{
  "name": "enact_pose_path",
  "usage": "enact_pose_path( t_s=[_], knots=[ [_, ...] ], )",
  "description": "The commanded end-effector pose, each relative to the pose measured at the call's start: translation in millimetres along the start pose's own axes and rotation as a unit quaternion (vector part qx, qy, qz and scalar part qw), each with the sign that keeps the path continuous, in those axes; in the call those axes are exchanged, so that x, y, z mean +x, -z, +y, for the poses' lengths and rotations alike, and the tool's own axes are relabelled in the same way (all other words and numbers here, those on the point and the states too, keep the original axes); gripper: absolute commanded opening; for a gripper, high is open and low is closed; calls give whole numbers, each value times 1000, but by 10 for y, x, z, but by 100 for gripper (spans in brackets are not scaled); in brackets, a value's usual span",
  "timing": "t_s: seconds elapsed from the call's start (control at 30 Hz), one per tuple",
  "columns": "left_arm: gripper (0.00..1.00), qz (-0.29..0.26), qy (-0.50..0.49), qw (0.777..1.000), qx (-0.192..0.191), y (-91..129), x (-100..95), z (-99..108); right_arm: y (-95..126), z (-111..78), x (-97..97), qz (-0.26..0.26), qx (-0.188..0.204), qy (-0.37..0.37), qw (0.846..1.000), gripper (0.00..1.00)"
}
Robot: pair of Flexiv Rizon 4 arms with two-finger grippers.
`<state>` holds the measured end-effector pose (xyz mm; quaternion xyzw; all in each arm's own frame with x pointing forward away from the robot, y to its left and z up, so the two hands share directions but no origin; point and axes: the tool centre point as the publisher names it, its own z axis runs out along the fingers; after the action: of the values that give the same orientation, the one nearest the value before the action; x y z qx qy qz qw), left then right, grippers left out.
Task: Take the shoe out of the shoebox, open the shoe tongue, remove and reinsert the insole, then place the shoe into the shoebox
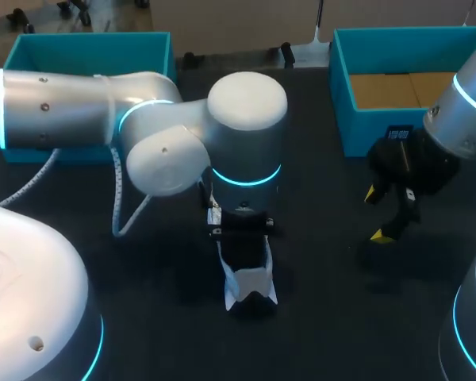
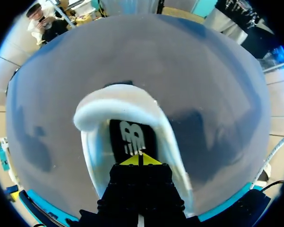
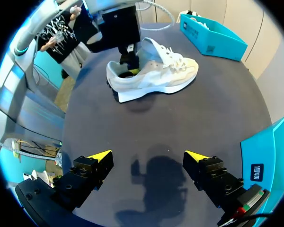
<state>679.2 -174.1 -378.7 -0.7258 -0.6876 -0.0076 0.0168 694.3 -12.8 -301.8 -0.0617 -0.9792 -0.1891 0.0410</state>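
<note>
One pale laced shoe (image 3: pixel 151 71), matte dark table (image 3: pixel 189 123)

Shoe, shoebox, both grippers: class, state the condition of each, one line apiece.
shoe, upright on its sole, outside the shoebox.
shoebox, open-topped, no shoe inside.
left gripper, shut, tips inside the shoe's heel opening.
right gripper, open, holding nothing.

We found our left gripper (image 1: pixel 242 225) standing over the white shoe (image 1: pixel 251 284), heel end under its jaws. Our right gripper (image 1: pixel 377 214) hung spread, the teal shoebox (image 1: pixel 357 131) just behind it.
</note>
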Motion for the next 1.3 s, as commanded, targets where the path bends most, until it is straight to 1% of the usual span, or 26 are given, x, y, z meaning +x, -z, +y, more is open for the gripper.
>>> enact_pose_path(
  t_s=[0.03,0.07,0.27,0.3,0.43,0.5,0.53,0.67,0.73,0.83,0.97,1.0,1.1,1.2,1.3],
  knots=[
    [0,22,-7,1000,-1,102,4,-24,-2,2,9,-1,2,-1,1000,100],
    [0,43,-11,999,4,50,32,-21,-2,2,9,-1,2,-1,1000,100],
    [0,68,-13,998,14,-183,98,-31,-2,2,9,-1,2,-1,1000,100],
    [0,68,-12,998,14,-197,100,-31,-2,2,9,-1,2,-1,1000,100],
    [0,51,1,999,11,-376,104,-26,-2,2,9,-1,2,-1,1000,100],
    [0,47,7,999,8,-402,99,-20,-2,2,9,-1,2,-1,1000,100],
    [0,29,20,999,12,-428,89,-7,-2,2,9,-1,2,-1,1000,100],
    [0,12,38,999,7,-411,48,16,-2,2,9,-1,2,-1,1000,100],
    [0,0,44,999,8,-369,34,30,-2,2,9,-1,2,-1,1000,100],
    [0,-1,39,999,4,-301,27,21,-2,2,9,-1,2,-1,1000,100],
    [0,-13,29,999,-9,-112,55,-31,-2,2,9,-1,2,-1,1000,100],
    [0,-19,27,999,-11,-43,53,-43,-2,2,9,-1,2,-1,1000,100],
    [0,-34,28,999,-13,72,12,-56,-2,2,9,-1,2,-1,1000,100],
    [0,-37,26,999,-10,91,-49,-79,-2,2,9,-1,2,-1,1000,100],
    [0,-34,26,999,11,15,-100,-101,-2,2,9,-1,2,-1,1000,100]
  ],
)
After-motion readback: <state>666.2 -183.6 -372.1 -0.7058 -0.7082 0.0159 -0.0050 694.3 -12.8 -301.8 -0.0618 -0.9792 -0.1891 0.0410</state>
